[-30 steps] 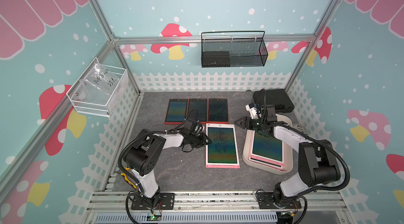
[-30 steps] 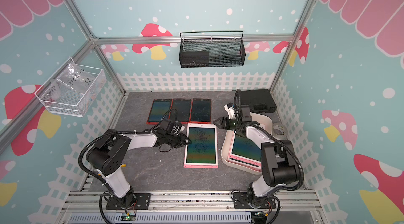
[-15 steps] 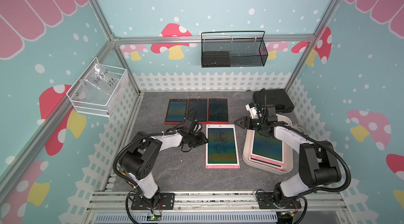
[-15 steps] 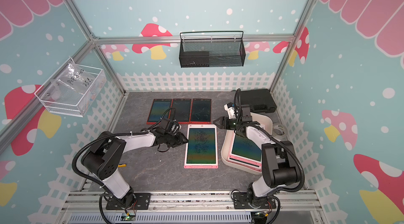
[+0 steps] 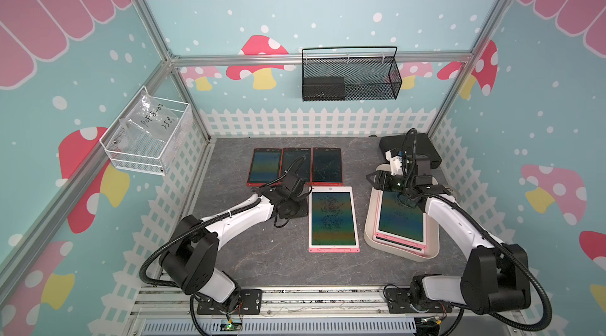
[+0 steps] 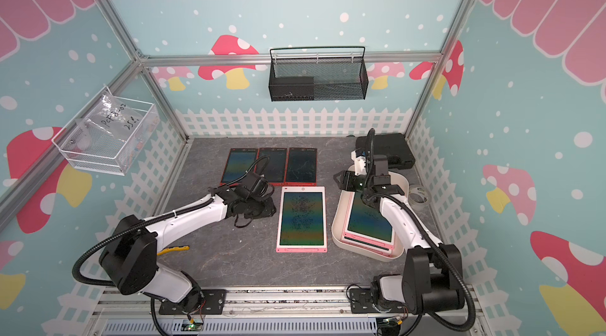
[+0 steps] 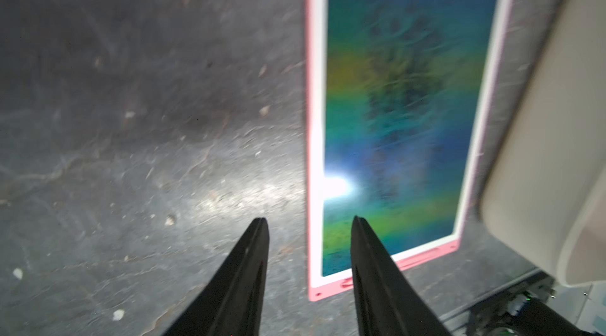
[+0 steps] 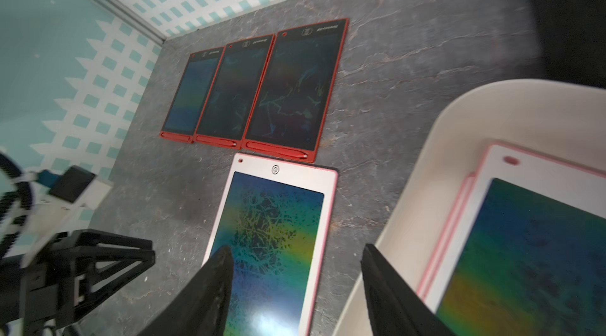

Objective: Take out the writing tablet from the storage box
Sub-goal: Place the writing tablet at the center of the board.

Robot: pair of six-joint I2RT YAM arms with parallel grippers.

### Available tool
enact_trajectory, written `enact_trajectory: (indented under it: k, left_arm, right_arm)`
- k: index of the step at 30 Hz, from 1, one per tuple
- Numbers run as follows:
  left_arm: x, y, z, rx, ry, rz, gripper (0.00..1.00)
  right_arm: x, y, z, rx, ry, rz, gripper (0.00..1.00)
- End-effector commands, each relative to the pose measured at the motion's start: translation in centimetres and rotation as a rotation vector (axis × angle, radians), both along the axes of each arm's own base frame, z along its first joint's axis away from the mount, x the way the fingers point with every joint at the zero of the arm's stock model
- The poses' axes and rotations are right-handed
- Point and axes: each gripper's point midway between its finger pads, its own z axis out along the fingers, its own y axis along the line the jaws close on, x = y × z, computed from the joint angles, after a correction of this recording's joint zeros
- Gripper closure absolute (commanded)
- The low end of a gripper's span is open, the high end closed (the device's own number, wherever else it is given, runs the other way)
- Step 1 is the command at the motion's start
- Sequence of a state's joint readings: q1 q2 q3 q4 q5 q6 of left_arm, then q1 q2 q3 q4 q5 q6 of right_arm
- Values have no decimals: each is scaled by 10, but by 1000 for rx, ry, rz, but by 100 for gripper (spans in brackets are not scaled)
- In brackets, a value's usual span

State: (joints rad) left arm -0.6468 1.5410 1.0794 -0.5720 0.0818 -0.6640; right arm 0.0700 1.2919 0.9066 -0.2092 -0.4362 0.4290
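Note:
The cream storage box [image 5: 370, 219] sits on the right of the table and shows in both top views. Two stacked pink writing tablets [image 5: 400, 219] lie flat inside it. Another pink tablet [image 5: 333, 218] lies on the table just left of the box. My left gripper [image 7: 308, 221] is open and empty, low at that tablet's left edge. One of its fingers is over the frame and one over bare table. My right gripper [image 8: 296, 248] hangs open and empty above the gap between the table tablet [image 8: 272, 219] and the box's far left corner [image 8: 426, 160].
Three red tablets [image 5: 295, 167] lie in a row behind the pink one. A black case [image 5: 423, 150] stands at the back right behind the box. A tape roll [image 6: 416, 195] lies right of the box. A black mesh basket [image 5: 349, 77] hangs on the back wall.
My left gripper has risen above the table tablet's left edge. The right arm has moved up and to the right.

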Motion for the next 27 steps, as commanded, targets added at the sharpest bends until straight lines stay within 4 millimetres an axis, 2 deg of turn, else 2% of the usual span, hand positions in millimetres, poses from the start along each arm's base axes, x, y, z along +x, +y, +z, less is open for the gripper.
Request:
enact_trajectory:
  k: [1,4,7,10,16,23,27]
  left_arm:
    - [12,-35,37,-11,-88,-84,54]
    - [17,-88,48,-32,-97,-205,53]
    - [23,-135,42,-35,-83,-301,53]
    - [30,-170,32,-37,-66,-376,54]
    - [46,-197,15,-17,-58,-429,54]
    - [47,-218,6,-73,-42,-488,54]
    - [44,-227,0,-107,-17,-512,54]
  right_arm:
    - [-10,-42,1,-83,21,-134,34]
    - [-22,-69,-9,-115,53,-208,31]
    - [-34,-94,-24,-154,100,-295,29]
    - [-42,-103,-35,-168,130,-329,29]
    - [-56,-119,-71,-221,245,-400,28]
    - [-69,-149,-92,-335,356,-539,27]
    - [-69,-155,-100,-360,392,-561,26]
